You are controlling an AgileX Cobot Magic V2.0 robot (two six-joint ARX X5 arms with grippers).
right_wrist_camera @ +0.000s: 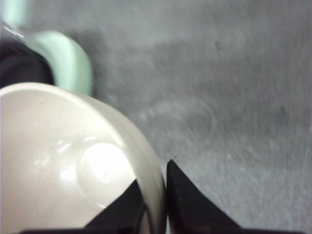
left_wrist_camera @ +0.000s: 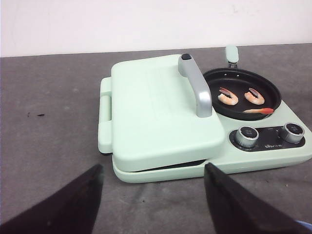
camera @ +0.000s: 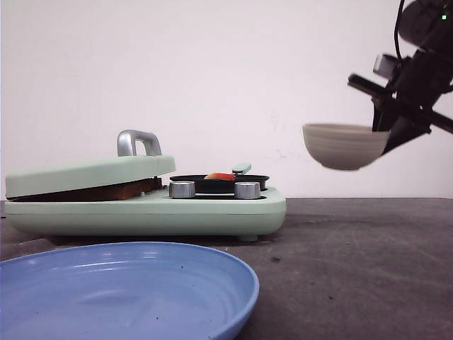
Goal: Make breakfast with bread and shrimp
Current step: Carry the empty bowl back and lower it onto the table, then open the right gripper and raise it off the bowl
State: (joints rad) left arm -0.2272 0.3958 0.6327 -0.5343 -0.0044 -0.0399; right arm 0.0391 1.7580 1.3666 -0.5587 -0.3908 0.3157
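We see the mint-green breakfast maker [camera: 148, 209] at center left of the front view, its lid [left_wrist_camera: 156, 107] closed over the bread [camera: 106, 190]. At upper right our right gripper [right_wrist_camera: 155, 195] pinches the beige bowl [camera: 345, 146] by its rim, aloft. Three shrimp [left_wrist_camera: 228, 97] lie in the black pan [left_wrist_camera: 242, 92]. Our left gripper [left_wrist_camera: 153, 195] hangs open.

A robot test bench, not a home kitchen — bare white wall [camera: 212, 71], dark grey tabletop [camera: 354, 241], one mint-green breakfast cooker [camera: 148, 209] and black robot arm [camera: 414, 71].
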